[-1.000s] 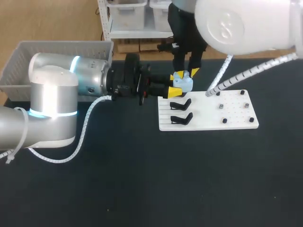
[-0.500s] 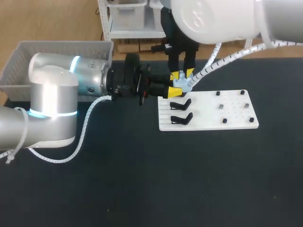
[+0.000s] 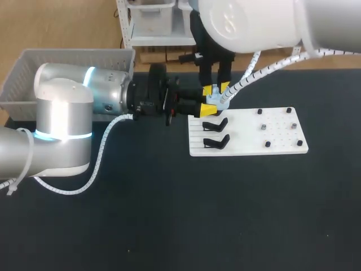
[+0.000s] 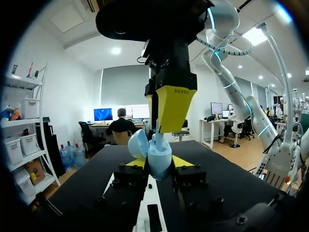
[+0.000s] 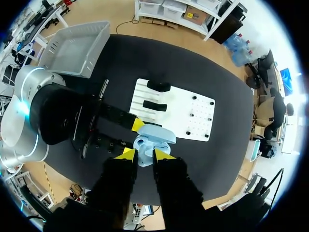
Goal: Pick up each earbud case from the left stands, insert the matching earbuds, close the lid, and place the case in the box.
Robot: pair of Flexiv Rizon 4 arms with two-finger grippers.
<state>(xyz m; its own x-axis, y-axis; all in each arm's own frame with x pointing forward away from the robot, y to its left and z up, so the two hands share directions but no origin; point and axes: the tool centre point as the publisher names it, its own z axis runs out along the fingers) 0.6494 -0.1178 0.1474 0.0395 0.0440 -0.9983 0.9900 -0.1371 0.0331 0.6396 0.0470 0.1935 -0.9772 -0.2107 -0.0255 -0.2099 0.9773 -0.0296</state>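
- Head view: the left gripper (image 3: pixel 206 100) lies level, its yellow fingers clamped on the pale blue earbud case (image 3: pixel 218 100), one on each side. The case hangs in the air just above the far edge of the white board (image 3: pixel 248 135).
- The left arm (image 3: pixel 84 96) comes in low from the left, stretched out flat over the black table (image 3: pixel 169 214). The grey box (image 3: pixel 67 59) sits behind it.
- The right gripper (image 3: pixel 216 88) points straight down onto the case, with its tips close together. The right arm (image 3: pixel 248 22) arches in from above.
- Two black stands (image 3: pixel 215 132) on the board's left part carry nothing.
- Left wrist view: the case (image 4: pixel 158 159) sits upright between this gripper's own fingers, which touch it from both sides. Its lid (image 4: pixel 136 143) is tipped open.
- The right gripper's yellow fingers (image 4: pixel 171 104) come down from above. A small pale blue piece (image 4: pixel 158 140), seemingly an earbud, pokes from their tips into the open case.
- Right wrist view: the right gripper's own tips stand only slightly apart, pinching that pale blue earbud (image 5: pixel 144 157) between them. The open case (image 5: pixel 155 135) lies right ahead of them.
- One yellow tip of the left gripper rests against the case's far side. The board and its two stands lie on the table beyond.
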